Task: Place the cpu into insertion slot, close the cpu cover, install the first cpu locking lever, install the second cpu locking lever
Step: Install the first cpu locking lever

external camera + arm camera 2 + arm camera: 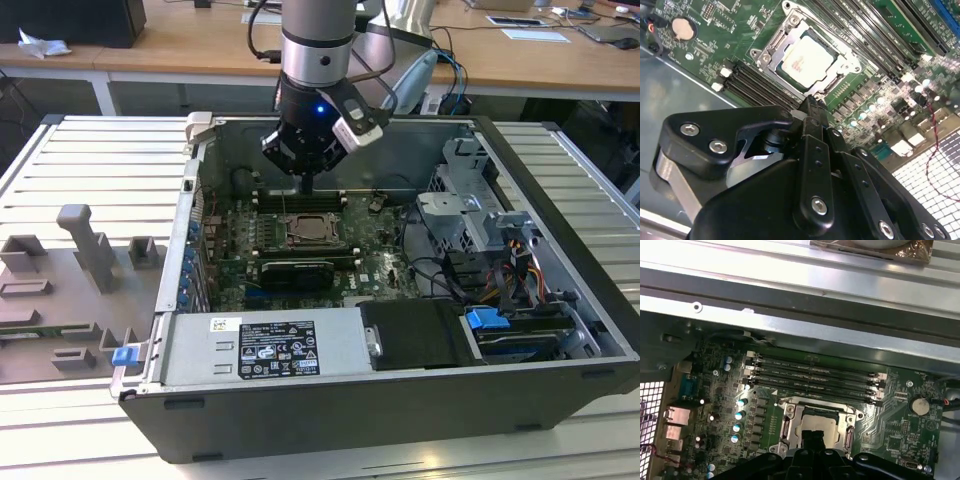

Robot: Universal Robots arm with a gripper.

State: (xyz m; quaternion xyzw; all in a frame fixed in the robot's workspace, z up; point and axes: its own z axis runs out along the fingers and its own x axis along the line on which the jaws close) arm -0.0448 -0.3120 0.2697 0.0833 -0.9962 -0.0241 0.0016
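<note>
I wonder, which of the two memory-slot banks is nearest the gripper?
The bank between the cpu and the case wall, beside the gripper; the other bank lies on the cpu's opposite side.

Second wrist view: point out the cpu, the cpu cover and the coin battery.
cpu (pixel 805 62): second wrist view, centre of pale face.
cpu cover (pixel 774 45): second wrist view, silvery frame edge.
coin battery (pixel 682 29): second wrist view, centre.

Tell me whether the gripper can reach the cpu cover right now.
Likely yes: the gripper hangs in the open computer case close above the cpu cover, which frames the cpu, and nothing stands between them.
</note>
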